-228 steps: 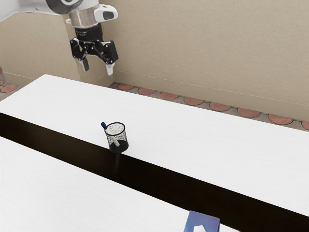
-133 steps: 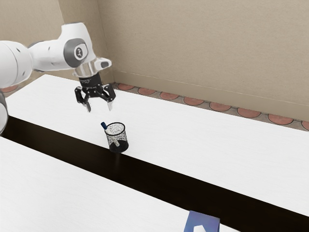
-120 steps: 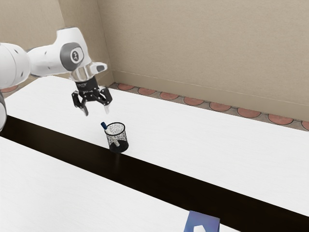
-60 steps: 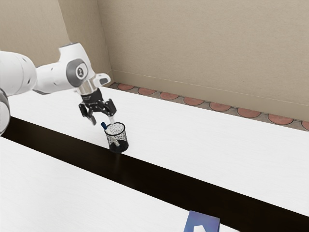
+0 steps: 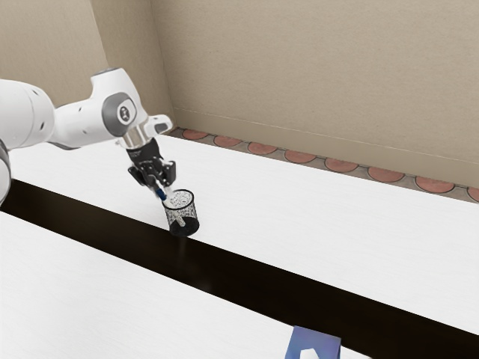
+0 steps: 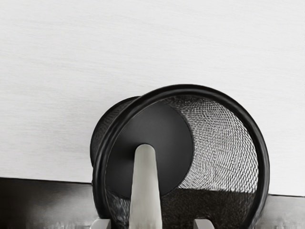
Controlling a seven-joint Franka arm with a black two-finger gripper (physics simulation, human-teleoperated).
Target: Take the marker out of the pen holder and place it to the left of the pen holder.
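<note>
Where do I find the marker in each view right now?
Exterior view: the marker leans in the pen holder, its blue cap past the rim toward the exterior view's left.
Wrist view: its pale barrel lies inside the rim, one end over the holder's dark base.
Shared landmark: the round black rim.

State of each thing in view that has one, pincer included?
Grey marker with dark-blue end: leaning inside the black mesh pen holder, not out.
Pen holder: upright.
Black robot pincer: lowered to the marker's dark-blue end; grip unclear.
White robot arm: bent, reaching over the table.
Blue object with white patch: partly out of frame.
</note>
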